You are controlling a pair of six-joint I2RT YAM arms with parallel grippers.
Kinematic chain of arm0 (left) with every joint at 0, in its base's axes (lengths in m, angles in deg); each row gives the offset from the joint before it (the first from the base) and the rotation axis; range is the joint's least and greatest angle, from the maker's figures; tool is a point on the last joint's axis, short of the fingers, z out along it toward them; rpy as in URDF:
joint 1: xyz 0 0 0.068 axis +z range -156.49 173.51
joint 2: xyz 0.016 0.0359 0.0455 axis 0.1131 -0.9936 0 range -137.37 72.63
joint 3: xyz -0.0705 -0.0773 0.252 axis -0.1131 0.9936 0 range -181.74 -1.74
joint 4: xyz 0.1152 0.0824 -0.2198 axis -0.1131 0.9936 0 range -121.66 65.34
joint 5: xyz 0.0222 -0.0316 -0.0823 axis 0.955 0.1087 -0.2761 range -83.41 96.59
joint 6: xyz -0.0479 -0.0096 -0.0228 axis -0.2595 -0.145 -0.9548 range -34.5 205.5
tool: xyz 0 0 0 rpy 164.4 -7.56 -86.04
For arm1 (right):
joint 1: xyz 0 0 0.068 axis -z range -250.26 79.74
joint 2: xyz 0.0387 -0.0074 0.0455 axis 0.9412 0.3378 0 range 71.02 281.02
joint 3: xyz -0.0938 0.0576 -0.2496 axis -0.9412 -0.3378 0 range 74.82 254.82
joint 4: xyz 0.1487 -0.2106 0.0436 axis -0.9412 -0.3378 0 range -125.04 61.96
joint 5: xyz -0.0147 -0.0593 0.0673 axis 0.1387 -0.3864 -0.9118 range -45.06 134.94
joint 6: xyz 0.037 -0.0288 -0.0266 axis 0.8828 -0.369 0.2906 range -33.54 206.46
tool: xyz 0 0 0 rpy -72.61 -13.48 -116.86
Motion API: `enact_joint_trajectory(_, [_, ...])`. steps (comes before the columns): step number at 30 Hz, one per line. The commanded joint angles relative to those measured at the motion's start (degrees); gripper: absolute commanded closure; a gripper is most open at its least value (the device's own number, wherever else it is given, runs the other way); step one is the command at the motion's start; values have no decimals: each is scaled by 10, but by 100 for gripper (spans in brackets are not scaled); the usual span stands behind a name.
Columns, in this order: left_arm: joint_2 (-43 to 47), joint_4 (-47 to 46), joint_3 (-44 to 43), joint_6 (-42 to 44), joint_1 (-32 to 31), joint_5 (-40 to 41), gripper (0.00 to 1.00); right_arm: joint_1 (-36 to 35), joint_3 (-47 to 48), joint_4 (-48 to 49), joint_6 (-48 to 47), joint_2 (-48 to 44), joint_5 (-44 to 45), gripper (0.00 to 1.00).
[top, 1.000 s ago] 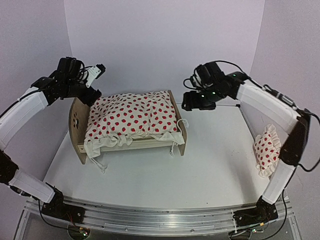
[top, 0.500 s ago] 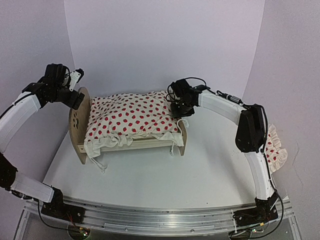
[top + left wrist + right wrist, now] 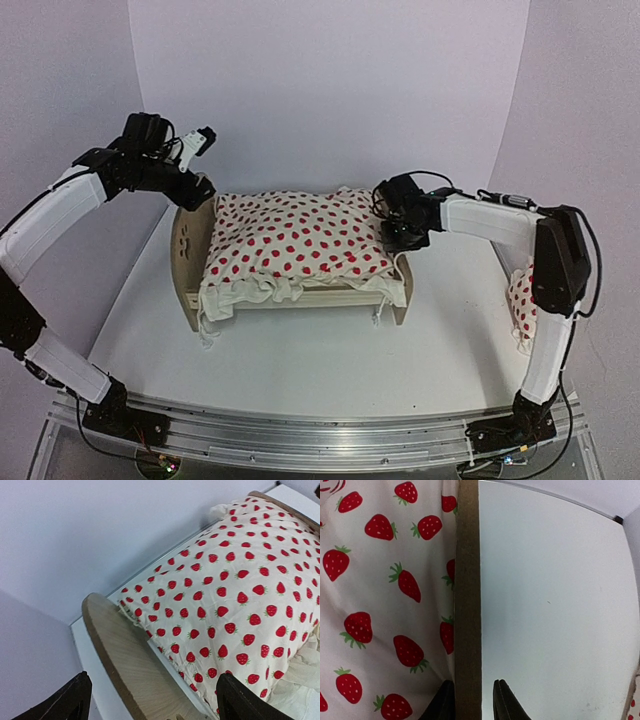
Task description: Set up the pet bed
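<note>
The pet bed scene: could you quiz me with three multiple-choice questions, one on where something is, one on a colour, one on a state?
1. Where is the small pillow? A) on the bed B) in a gripper C) at the table's right edge
2. What colour is the duvet's print? A) blue B) red C) black
3. How is the left gripper? A) open B) shut on the pillow C) shut on the duvet
Answers: 1 C, it lies there, partly behind the right arm; 2 B, red strawberries on cream; 3 A, its fingers stand wide apart over the headboard.
</note>
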Motion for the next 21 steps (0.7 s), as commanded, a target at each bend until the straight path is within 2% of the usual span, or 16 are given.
enact_joint_trajectory(1, [-38, 4, -58, 2, -48, -71, 13, 62, -106, -37, 6, -115, 91, 74])
enact_joint_trajectory(5, [-55, 22, -81, -19, -72, -119, 16, 111, -173, -28, -27, -172, 16, 68])
enact_joint_trajectory(8, [-48, 35, -75, -46, -72, -162, 18, 118, -152, -40, -69, -194, -44, 54])
enact_joint_trajectory(11, [-19, 35, -33, -76, -72, -177, 19, 117, -100, -72, -76, -217, -85, 49])
enact_joint_trajectory(14, [52, 4, 51, -130, -72, -191, 20, 115, -54, -99, -62, -240, -91, 44])
enact_joint_trajectory(17, [166, -83, 173, -188, -72, -221, 21, 94, -16, -121, -45, -263, -65, 42])
enact_joint_trajectory(19, [247, -147, 272, -231, -72, -252, 23, 43, -9, -124, -29, -277, -28, 44])
enact_joint_trajectory(21, [312, -202, 363, -278, -72, -279, 25, -42, -29, -99, -13, -290, 14, 48])
